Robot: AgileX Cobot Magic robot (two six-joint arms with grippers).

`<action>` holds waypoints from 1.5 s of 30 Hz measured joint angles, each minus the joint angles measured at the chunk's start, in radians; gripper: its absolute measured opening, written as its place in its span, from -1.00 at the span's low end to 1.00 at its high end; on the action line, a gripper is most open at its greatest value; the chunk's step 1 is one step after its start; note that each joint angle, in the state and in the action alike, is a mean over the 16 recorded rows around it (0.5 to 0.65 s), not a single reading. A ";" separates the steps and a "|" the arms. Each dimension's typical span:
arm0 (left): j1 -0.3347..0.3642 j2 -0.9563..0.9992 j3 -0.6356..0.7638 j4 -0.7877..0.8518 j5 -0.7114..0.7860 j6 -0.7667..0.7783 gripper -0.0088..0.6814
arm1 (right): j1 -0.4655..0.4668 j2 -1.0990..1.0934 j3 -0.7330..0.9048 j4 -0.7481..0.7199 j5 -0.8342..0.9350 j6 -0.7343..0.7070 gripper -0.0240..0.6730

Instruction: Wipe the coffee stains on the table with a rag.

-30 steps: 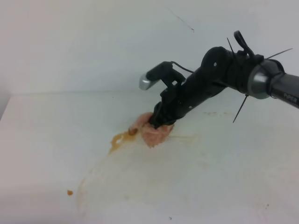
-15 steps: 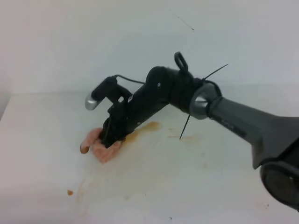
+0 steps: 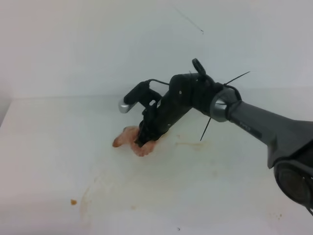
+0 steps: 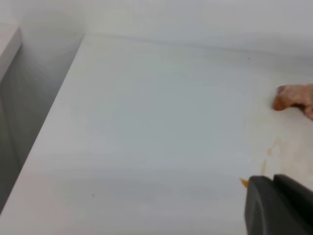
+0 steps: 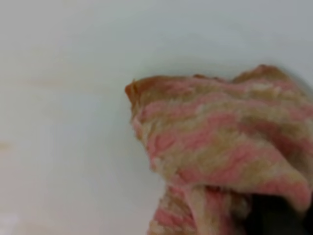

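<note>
My right gripper (image 3: 143, 141) reaches across the white table (image 3: 44, 147) and is shut on the rag (image 3: 125, 137), pressing the bunched cloth onto the tabletop left of centre. The right wrist view shows the rag (image 5: 220, 152) close up, pink-striped and soaked brown, with a dark finger (image 5: 274, 220) on its lower right corner. Of the coffee stains only faint brownish smears (image 3: 189, 144) and a tiny droplet (image 3: 73, 201) show. In the left wrist view the rag (image 4: 293, 96) lies at the right edge, the droplet (image 4: 243, 182) sits beside a black part of my left gripper (image 4: 279, 208), and its jaws are shut.
A pale wall (image 3: 98, 44) rises along the table's far edge. The table's left edge (image 4: 46, 132) drops off beside a grey surface. Faint reddish specks (image 3: 279, 214) mark the near right of the tabletop.
My right gripper swept the rag left across the orange-brown puddle, then came partway back to the right. The puddle is gone, leaving only faint smears.
</note>
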 joint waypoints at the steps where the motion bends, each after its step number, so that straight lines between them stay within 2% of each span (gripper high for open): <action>1: 0.000 0.000 0.000 0.000 0.000 0.000 -0.98 | -0.014 -0.001 -0.001 -0.010 0.010 0.008 -0.85; 10: 0.000 0.000 0.000 0.000 -0.001 0.000 -0.98 | -0.157 -0.029 0.023 -0.041 0.139 0.044 -0.85; 17: 0.000 0.000 0.000 0.000 -0.001 0.000 -0.98 | -0.237 -0.126 0.143 -0.058 0.186 0.064 -0.85; 25: 0.000 0.000 0.000 0.000 0.000 0.000 -0.98 | -0.267 -0.353 0.480 -0.028 0.042 0.066 -0.85; 31: 0.000 -0.002 0.002 0.000 -0.001 0.000 -0.98 | -0.266 -0.531 0.780 0.123 -0.133 -0.050 -0.85; 36: 0.000 -0.002 0.002 0.000 -0.001 0.000 -0.98 | -0.265 -0.622 0.955 0.271 -0.232 -0.166 -0.84; 40: 0.000 -0.002 0.002 0.000 -0.002 0.000 -0.98 | -0.263 -0.653 1.019 0.367 -0.262 -0.250 -0.73; 45: 0.000 0.000 0.000 0.000 -0.001 0.000 -0.98 | -0.261 -0.664 1.035 0.412 -0.259 -0.271 -0.39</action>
